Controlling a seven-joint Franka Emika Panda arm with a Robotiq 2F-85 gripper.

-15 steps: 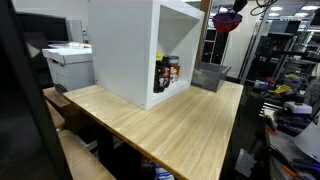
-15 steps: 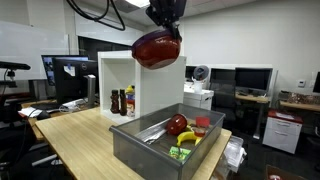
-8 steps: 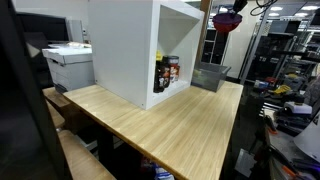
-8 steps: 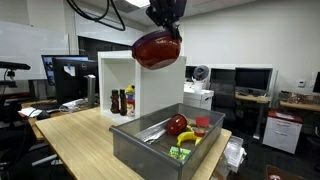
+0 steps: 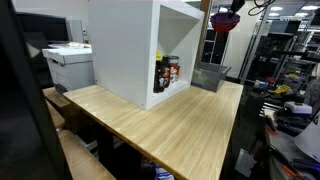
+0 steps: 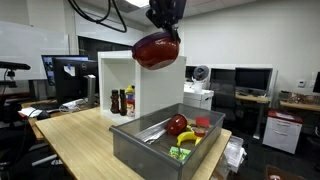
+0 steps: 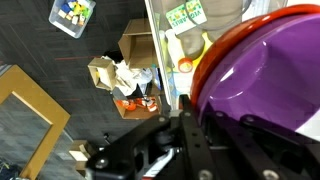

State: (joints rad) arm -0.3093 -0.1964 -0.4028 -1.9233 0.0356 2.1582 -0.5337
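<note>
A dark red bowl (image 6: 156,49) hangs high above the table, tilted on its side, with my gripper (image 6: 168,31) shut on its rim. It is held over the near end of a grey plastic bin (image 6: 165,143). In the other exterior view the red bowl (image 5: 222,22) shows small near the top edge, above the bin (image 5: 210,76). The right part of the wrist view is filled by the bowl (image 7: 262,80), which looks purple inside with a red rim; one dark finger (image 7: 190,140) presses against that rim.
The bin holds toy food: a red apple (image 6: 177,125), a banana (image 6: 188,137) and a green packet (image 6: 180,153). A white open cabinet (image 6: 128,85) holds bottles (image 6: 124,102) on the wooden table (image 5: 160,120). A printer (image 5: 68,65) stands behind; desks and monitors surround.
</note>
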